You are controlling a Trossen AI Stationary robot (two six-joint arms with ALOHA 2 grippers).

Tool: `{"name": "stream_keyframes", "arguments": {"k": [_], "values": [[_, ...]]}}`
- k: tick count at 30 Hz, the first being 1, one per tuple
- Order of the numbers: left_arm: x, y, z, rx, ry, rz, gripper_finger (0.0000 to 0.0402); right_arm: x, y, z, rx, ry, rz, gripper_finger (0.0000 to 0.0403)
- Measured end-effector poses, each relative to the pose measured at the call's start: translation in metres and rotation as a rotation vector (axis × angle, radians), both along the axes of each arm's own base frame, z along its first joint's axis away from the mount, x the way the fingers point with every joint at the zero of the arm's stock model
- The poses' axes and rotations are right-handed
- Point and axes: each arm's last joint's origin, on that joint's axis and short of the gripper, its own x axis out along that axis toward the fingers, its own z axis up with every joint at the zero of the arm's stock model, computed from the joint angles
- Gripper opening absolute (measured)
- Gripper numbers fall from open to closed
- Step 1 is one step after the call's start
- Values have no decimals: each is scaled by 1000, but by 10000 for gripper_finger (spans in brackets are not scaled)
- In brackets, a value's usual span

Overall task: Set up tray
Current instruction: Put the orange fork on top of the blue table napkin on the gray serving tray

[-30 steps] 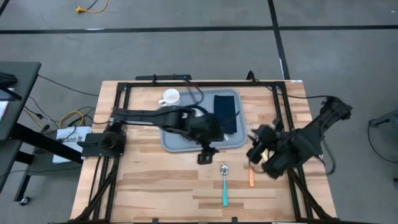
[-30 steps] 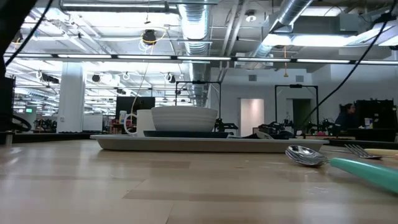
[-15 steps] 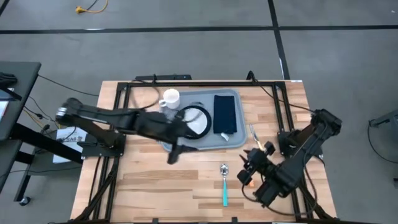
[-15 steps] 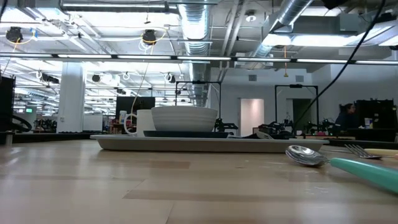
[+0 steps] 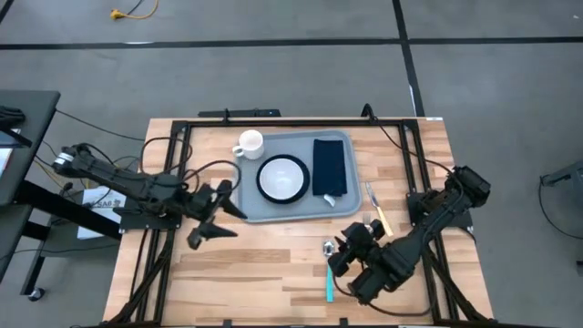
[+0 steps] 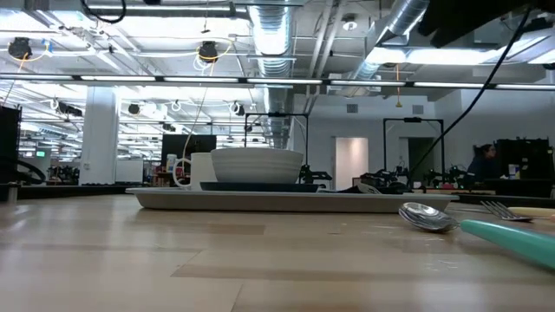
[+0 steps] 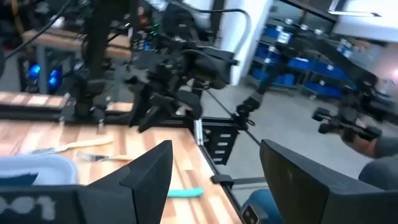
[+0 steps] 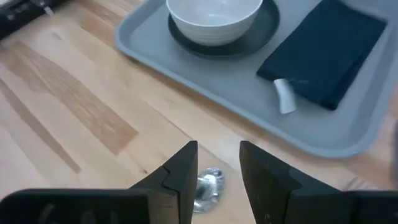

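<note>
Right wrist view: the right pincer (image 8: 214, 168), fingers spread and empty, hovers over the spoon (image 8: 207, 184) lying just beside the tray (image 8: 249, 93) on the tabletop. I'd judge cutlery comes next: drop, pinch the spoon. The left pincer (image 5: 211, 219), spread too, waits left of the tray.

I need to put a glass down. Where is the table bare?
Bare wood lies in front of the tray, left of the spoon. It is crowded at the right gripper and fork; left gripper hangs by the tray's left corner.
</note>
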Motion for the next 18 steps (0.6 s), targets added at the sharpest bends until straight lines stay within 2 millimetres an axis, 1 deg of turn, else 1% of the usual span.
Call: {"name": "stream_keyframes", "arguments": {"k": [5,9,11,16,18], "values": [[-18,-7,-3,76,-62,-80,231,19,-3,2,90,-90,-17,113],[-30,-11,-5,103,-138,-111,231,30,-2,5,108,-172,-7,113],[-34,-11,-8,113,-140,-102,231,32,-1,7,98,-230,-21,113],[-41,-9,-17,131,-133,-110,231,36,1,9,125,-274,-25,113],[-43,-8,-21,136,-122,-112,231,46,5,2,144,-307,-33,113]]}}
